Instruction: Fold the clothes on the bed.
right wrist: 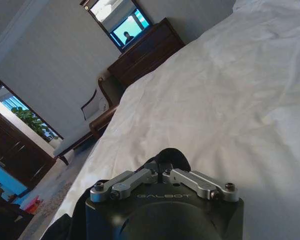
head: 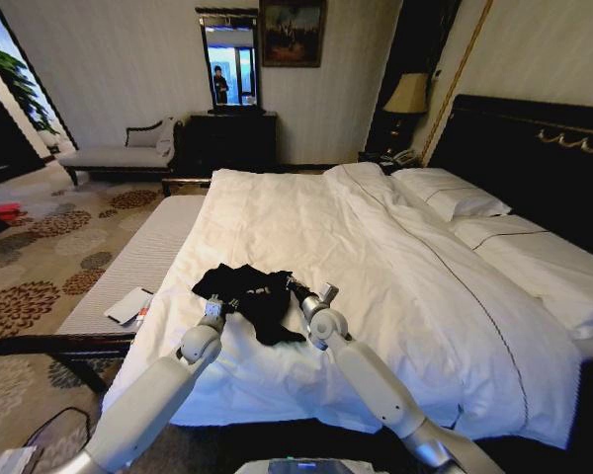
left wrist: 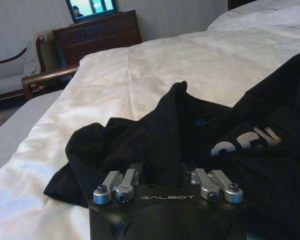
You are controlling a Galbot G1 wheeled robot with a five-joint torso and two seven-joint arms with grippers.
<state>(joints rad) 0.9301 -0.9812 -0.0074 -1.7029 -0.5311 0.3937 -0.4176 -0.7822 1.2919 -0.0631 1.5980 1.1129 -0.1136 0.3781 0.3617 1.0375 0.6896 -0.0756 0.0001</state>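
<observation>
The black T-shirt (head: 249,294) lies crumpled in a loose heap near the foot edge of the bed (head: 395,257), on the white duvet, with part of its white lettering (left wrist: 245,142) showing on one twisted panel. It is far from flat: a peak of cloth stands up in the middle and the sleeves cannot be told apart.

My left tool (head: 220,305) sits at the near left edge of the heap. From its wrist camera the linkage bars are spread and the fingertips disappear into the cloth, so I cannot tell whether it has actually pinched anything. My right tool (head: 298,289) is at the right side of the heap; its bars are drawn together on a small bunch of black fabric (right wrist: 166,159), so I read it as clenched on the T-shirt.

I judge the step in hand to be spreading the garment before any fold. To do that well I would want each tool holding a single layer at a distinct edge, then draw them apart low over the duvet so the bedding itself does not get dragged along.
</observation>
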